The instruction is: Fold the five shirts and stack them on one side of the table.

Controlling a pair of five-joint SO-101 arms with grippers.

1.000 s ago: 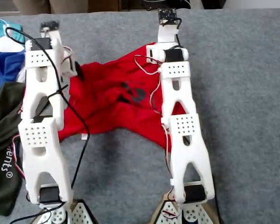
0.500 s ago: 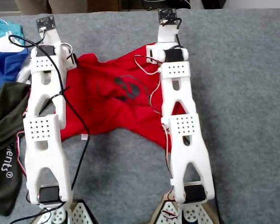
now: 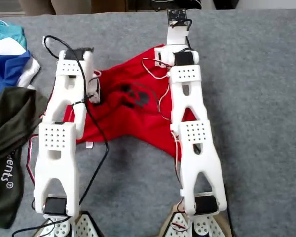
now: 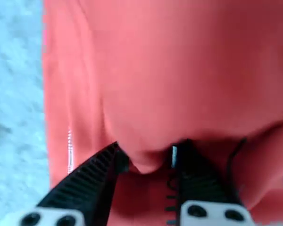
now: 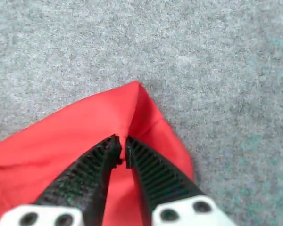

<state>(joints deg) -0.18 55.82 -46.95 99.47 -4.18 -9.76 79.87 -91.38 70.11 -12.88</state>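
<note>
— Once checked from above: closing on what with left gripper (image 4: 146, 159)?
— Still closing on a fold of red shirt (image 3: 133, 123), crumpled on table (image 3: 256, 98).
— And right gripper (image 5: 121, 141)?
— Clamped on far corner of same shirt. Heap of other shirts (image 3: 10, 103) beside left arm (image 3: 56, 148).

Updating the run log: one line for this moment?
left hand: closing on red shirt | right hand: shut on red shirt corner | other shirts: heaped, unfolded

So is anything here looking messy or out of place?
Nothing looks damaged, but the red shirt lies rumpled and skewed rather than flat, pinched by the right tool, with the left tool still closing on it. Beside it on the table, the other shirts sit in a loose, unfolded heap.
</note>
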